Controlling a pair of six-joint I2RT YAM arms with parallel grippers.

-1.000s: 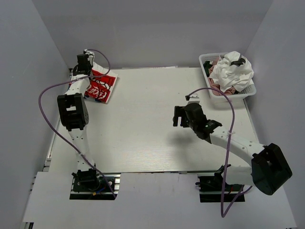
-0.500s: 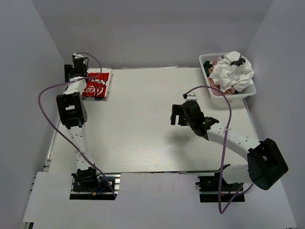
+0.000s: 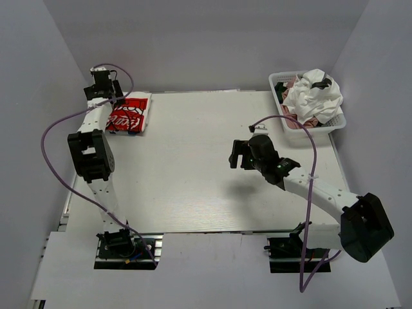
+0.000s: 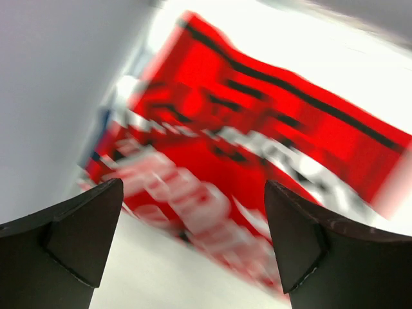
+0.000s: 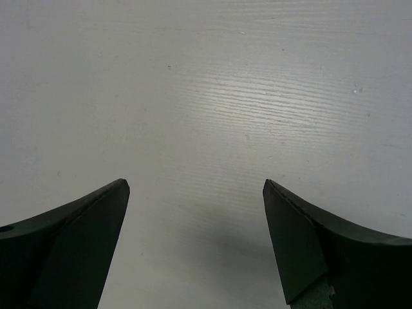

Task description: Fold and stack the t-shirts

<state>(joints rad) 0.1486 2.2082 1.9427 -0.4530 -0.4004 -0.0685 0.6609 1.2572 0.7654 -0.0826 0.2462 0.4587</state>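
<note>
A folded white t-shirt with a red logo print (image 3: 129, 114) lies flat at the table's far left corner. In the left wrist view its red print (image 4: 257, 148) is blurred. My left gripper (image 3: 100, 84) hangs just behind and left of it, open (image 4: 193, 248), with nothing between the fingers. Over the bare table right of centre, my right gripper (image 3: 239, 156) is open and holds nothing (image 5: 196, 238). More t-shirts sit in the basket: a crumpled white one (image 3: 315, 95) on top, a pink one (image 3: 302, 123) and a dark green one (image 3: 286, 98) under it.
The white mesh basket (image 3: 278, 78) stands at the far right corner, near the right wall. Grey walls close the table in on the left, back and right. Purple cables loop off both arms.
The left gripper opened and let go of the red-print t-shirt, which settled flat at the far left corner. The left gripper turned and shifted a little. The right arm shifted only slightly.
</note>
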